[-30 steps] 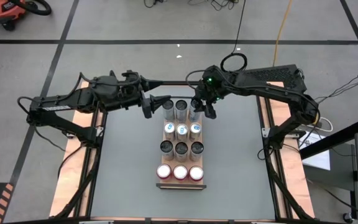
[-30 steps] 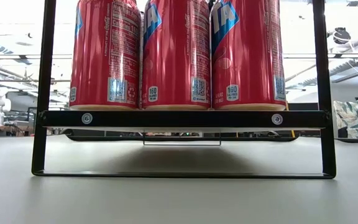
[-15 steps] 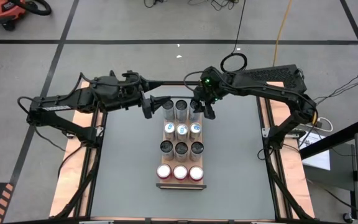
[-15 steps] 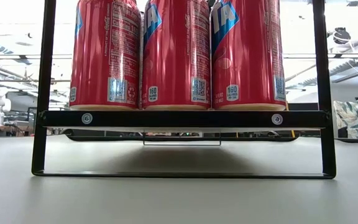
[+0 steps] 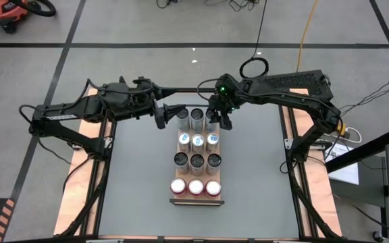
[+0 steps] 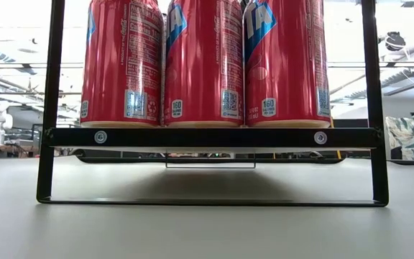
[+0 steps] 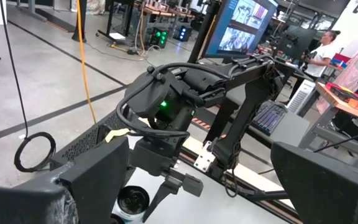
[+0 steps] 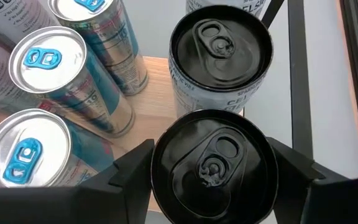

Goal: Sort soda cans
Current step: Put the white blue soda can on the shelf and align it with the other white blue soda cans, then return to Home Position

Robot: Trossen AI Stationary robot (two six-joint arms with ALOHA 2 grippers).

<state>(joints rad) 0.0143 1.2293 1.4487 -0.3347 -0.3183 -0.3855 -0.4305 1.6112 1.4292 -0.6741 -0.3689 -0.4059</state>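
A wooden rack [image 5: 174, 201] in the table's middle holds the soda cans upright in rows: red [image 5: 195, 187] nearest, then silver-grey with dark tops [image 5: 196, 160], then blue [image 5: 198, 140]. Two more silver-grey cans [image 5: 189, 116] stand in the far row. My right gripper [image 5: 217, 120] is at that row's right end, shut on a silver-grey can [image 8: 213, 165]. My left gripper [image 5: 171, 113] hovers open just left of the far row, touching nothing. The low view shows only the red cans [image 6: 203, 61] on the rack's black frame [image 6: 214, 137]. My right gripper pinches the silver-grey can by its upper wall just under the dark top [image 8: 161, 171], one finger [image 8: 126, 171] on each side. The fingers come slanting down from the table's far right. The can stands upright. Its own body hides whether its base rests on the rack.
Another dark-topped can [image 8: 219, 40] stands close beside the held one, and blue cans [image 8: 42, 59] stand just nearer. Bare grey table [image 5: 262, 175] lies left and right of the rack. Beyond the table are monitors and a person [image 7: 322, 53].
My right gripper has sunk a little with the can, drifting slightly toward the rack's far row. The can has stayed upright between the fingers.
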